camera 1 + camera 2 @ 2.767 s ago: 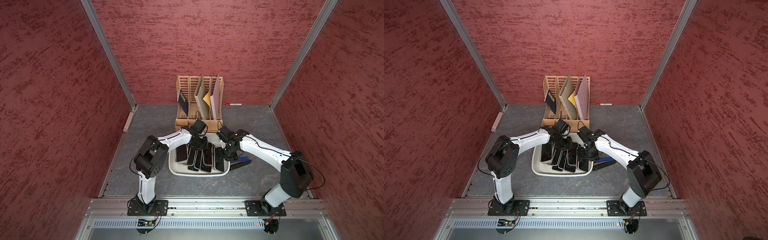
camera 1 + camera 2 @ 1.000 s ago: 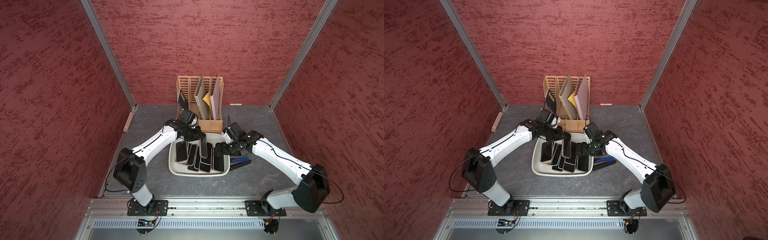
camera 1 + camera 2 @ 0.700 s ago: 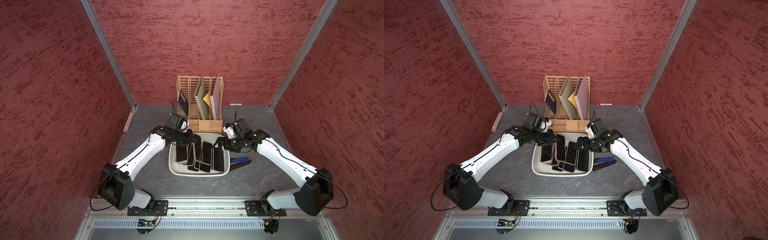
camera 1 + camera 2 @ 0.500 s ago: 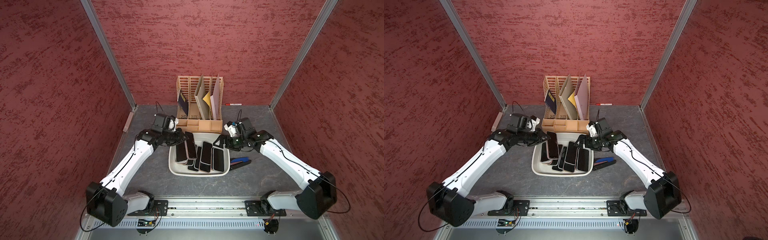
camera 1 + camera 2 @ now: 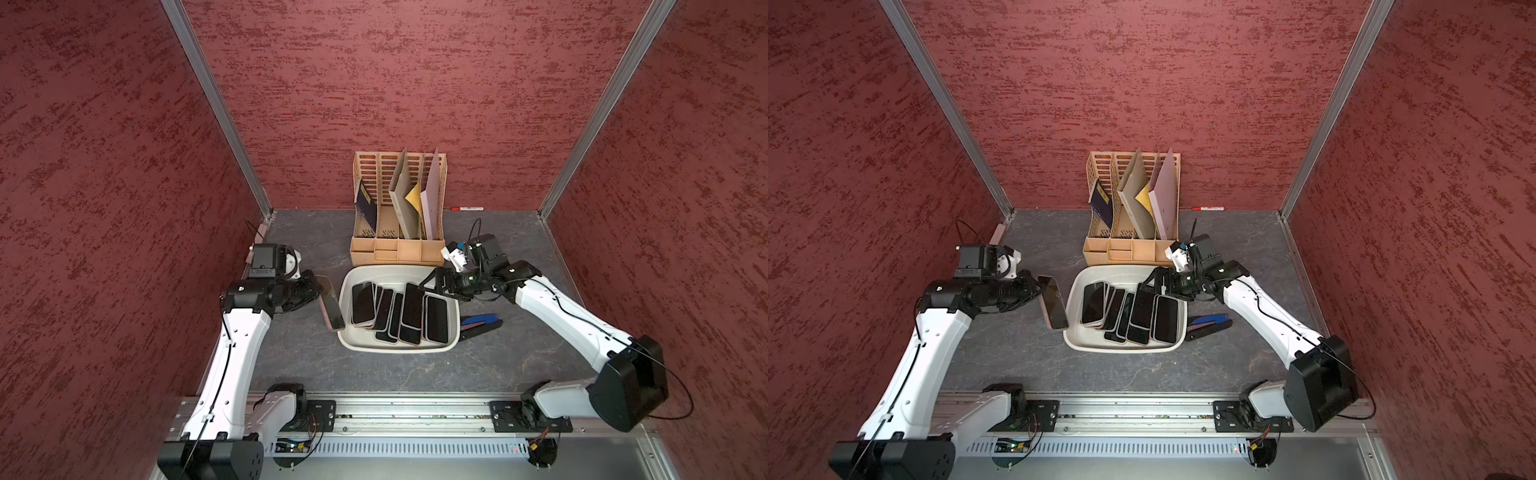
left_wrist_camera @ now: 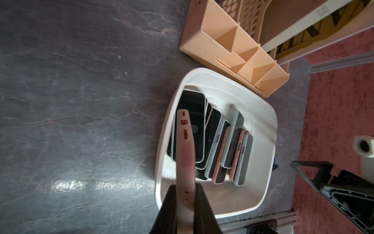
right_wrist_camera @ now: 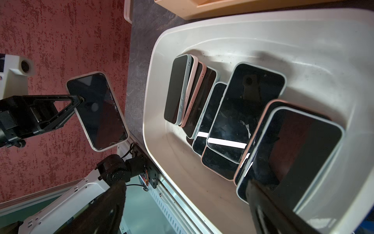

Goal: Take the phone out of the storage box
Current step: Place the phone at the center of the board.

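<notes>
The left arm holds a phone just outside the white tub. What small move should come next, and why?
Probably lower it onto the bare table and let go: the left pincer grips the phone, already outside the storage box.

The storage box (image 5: 388,274) sits mid-tabletop (image 5: 374,374), with the file rack (image 5: 397,251) just behind it. Inside, several phones (image 5: 409,311) lie overlapping in a row. One phone (image 5: 331,305) hangs just left of the box, outside its rim, clamped in the left gripper (image 5: 311,289). The right gripper (image 5: 432,286) is over the box's far right corner. A hand tool (image 5: 480,322) lies right of the box.
</notes>
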`<action>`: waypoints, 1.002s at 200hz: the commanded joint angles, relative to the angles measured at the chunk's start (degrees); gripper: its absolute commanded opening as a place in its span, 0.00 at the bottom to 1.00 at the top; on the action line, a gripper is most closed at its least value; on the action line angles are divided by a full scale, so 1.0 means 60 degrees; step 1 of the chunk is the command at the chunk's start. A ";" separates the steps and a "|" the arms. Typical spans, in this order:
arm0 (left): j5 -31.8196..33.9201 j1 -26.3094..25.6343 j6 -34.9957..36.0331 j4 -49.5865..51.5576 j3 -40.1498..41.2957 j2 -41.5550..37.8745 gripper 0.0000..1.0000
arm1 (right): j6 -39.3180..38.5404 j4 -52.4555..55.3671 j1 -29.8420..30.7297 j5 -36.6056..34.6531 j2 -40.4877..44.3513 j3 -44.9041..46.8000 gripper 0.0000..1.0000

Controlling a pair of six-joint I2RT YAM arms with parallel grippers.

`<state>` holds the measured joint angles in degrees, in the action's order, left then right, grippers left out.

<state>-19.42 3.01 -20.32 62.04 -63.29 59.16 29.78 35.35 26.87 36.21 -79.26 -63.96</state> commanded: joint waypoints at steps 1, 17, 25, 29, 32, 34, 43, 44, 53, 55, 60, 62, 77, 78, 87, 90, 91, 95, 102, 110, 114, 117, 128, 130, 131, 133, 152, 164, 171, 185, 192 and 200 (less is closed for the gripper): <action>0.0231 0.0522 0.0888 -0.0071 0.0057 0.0211 0.00 | -0.0052 0.0132 -0.0026 -0.0116 0.0030 -0.0165 0.98; 0.0378 0.0612 0.1126 -0.0418 0.0196 0.0613 0.00 | -0.0183 0.0561 -0.0026 -0.0460 0.0012 -0.0193 0.98; 0.0481 0.0611 0.1215 -0.0647 0.0292 0.0833 0.00 | -0.0217 0.0721 -0.0025 -0.0583 0.0005 -0.0199 0.98; 0.0527 0.0613 0.1238 -0.0776 0.0347 0.0915 0.00 | -0.0238 0.0783 -0.0022 -0.0628 0.0005 -0.0195 0.98; 0.0560 0.0620 0.1253 -0.0916 0.0407 0.0980 0.00 | -0.0233 0.0840 -0.0025 -0.0667 0.0011 -0.0194 0.98; 0.0575 0.0622 0.1275 -0.1011 0.0443 0.1021 0.00 | -0.0243 0.0866 -0.0026 -0.0694 0.0012 -0.0194 0.98; 0.0635 0.0640 0.1340 -0.1433 0.0674 0.1176 0.00 | -0.0232 0.0957 -0.0025 -0.0745 0.0067 -0.0170 0.98; 0.0647 0.0641 0.1345 -0.1485 0.0696 0.1195 0.00 | -0.0232 0.0967 -0.0025 -0.0753 0.0076 -0.0167 0.98; 0.0742 0.0667 0.1412 -0.1914 0.0899 0.1372 0.00 | -0.0204 0.1022 -0.0025 -0.0776 0.0117 -0.0139 0.98; 0.0745 0.0685 0.1435 -0.2019 0.0950 0.1404 0.00 | -0.0203 0.1037 -0.0022 -0.0779 0.0127 -0.0136 0.98; 0.0699 0.0714 0.1549 -0.2300 0.1085 0.1500 0.00 | -0.0203 0.1097 -0.0026 -0.0796 0.0153 -0.0143 0.98; 0.0665 0.0726 0.1597 -0.2398 0.1133 0.1535 0.00 | -0.0203 0.1114 -0.0022 -0.0795 0.0165 -0.0137 0.98; 0.0491 0.0776 0.2017 -0.3182 0.1464 0.1817 0.00 | -0.0181 0.1233 -0.0019 -0.0885 0.0294 -0.0092 0.98; 0.0472 0.0775 0.2057 -0.3224 0.1479 0.1838 0.00 | -0.0184 0.1245 -0.0015 -0.0889 0.0300 -0.0091 0.98; 0.0310 0.0824 0.2331 -0.3647 0.1608 0.2019 0.00 | -0.0147 0.1316 -0.0021 -0.0937 0.0377 -0.0063 0.98; 0.0252 0.0849 0.2399 -0.3752 0.1645 0.2097 0.00 | -0.0144 0.1339 -0.0012 -0.0961 0.0400 -0.0049 0.98; 0.0236 0.0855 0.2424 -0.3802 0.1658 0.2110 0.00 | -0.0144 0.1341 -0.0019 -0.0971 0.0404 -0.0048 0.98; 0.0132 0.0892 0.2516 -0.3990 0.1704 0.2195 0.00 | -0.0131 0.1370 -0.0024 -0.0982 0.0433 -0.0026 0.98; -0.0142 0.0979 0.2655 -0.4308 0.1792 0.2361 0.00 | -0.0103 0.1433 -0.0015 -0.1020 0.0487 0.0003 0.98; -0.0577 0.1097 0.2782 -0.4694 0.1894 0.2558 0.00 | -0.0078 0.1495 -0.0019 -0.1052 0.0530 0.0033 0.98; -0.0843 0.1168 0.2818 -0.4895 0.1926 0.2680 0.00 | -0.0070 0.1516 -0.0012 -0.1071 0.0554 0.0051 0.98; -0.1020 0.1217 0.2833 -0.5023 0.1946 0.2779 0.00 | -0.0058 0.1556 -0.0020 -0.1069 0.0582 0.0055 0.98; -0.1679 0.1374 0.2839 -0.5400 0.1909 0.3162 0.00 | -0.0041 0.1682 -0.0019 -0.1168 0.0645 0.0055 0.98; -0.1779 0.1403 0.2832 -0.5461 0.1906 0.3229 0.00 | -0.0030 0.1696 -0.0013 -0.1189 0.0654 0.0055 0.98; -0.1835 0.1403 0.2838 -0.5498 0.1898 0.3262 0.00 | -0.0029 0.1696 -0.0012 -0.1194 0.0656 0.0055 0.98; -0.1931 0.1433 0.2835 -0.5552 0.1893 0.3342 0.00 | -0.0027 0.1725 -0.0011 -0.1210 0.0679 0.0055 0.98; -0.2727 0.1516 0.2831 -0.5996 0.1779 0.4040 0.00 | 0.0010 0.1902 -0.0011 -0.1369 0.0816 0.0068 0.98; -0.3023 0.1520 0.2893 -0.6117 0.1645 0.4476 0.00 | 0.0044 0.1998 -0.0012 -0.1475 0.0910 0.0063 0.98; -0.3190 0.1529 0.2932 -0.6168 0.1565 0.4733 0.00 | 0.0066 0.2051 -0.0016 -0.1538 0.0955 0.0068 0.98; -0.3456 0.1519 0.3048 -0.6101 0.1311 0.5262 0.00 | 0.0145 0.2126 -0.0012 -0.1613 0.1034 0.0078 0.98; -0.3472 0.1517 0.3113 -0.6013 0.1189 0.5491 0.00 | 0.0196 0.2141 -0.0013 -0.1661 0.1090 0.0098 0.98; -0.3501 0.1528 0.3163 -0.5951 0.1078 0.5728 0.00 | 0.0256 0.2146 -0.0012 -0.1711 0.1150 0.0134 0.98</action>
<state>-35.51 11.92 -3.99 28.95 -53.87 90.24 30.13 46.63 26.87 28.32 -74.00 -63.94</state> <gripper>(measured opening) 0.148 0.983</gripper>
